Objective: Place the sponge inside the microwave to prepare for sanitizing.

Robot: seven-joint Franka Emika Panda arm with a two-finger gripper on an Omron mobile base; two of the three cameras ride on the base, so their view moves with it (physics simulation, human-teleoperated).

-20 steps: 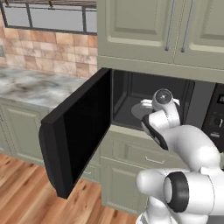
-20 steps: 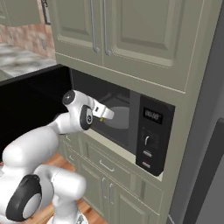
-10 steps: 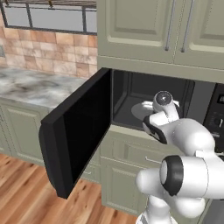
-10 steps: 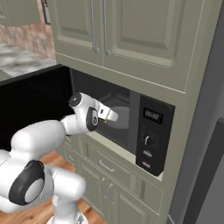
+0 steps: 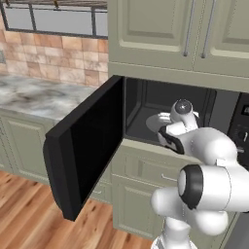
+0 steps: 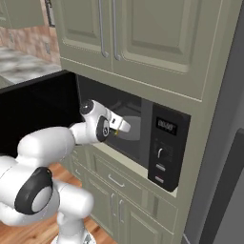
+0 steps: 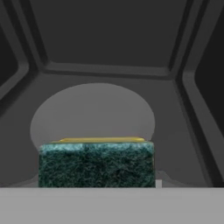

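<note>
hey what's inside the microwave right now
Inside the microwave is its round grey turntable, with the sponge in front of it, near the gripper. The sponge hides the turntable's front edge and whatever is under it.

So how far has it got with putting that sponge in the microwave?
Done: the microwave door hangs wide open. In hand: the gripper reaches into the opening, and the hand view shows the sponge close in front of the turntable. Left: setting it down, letting go and pulling out.
</note>
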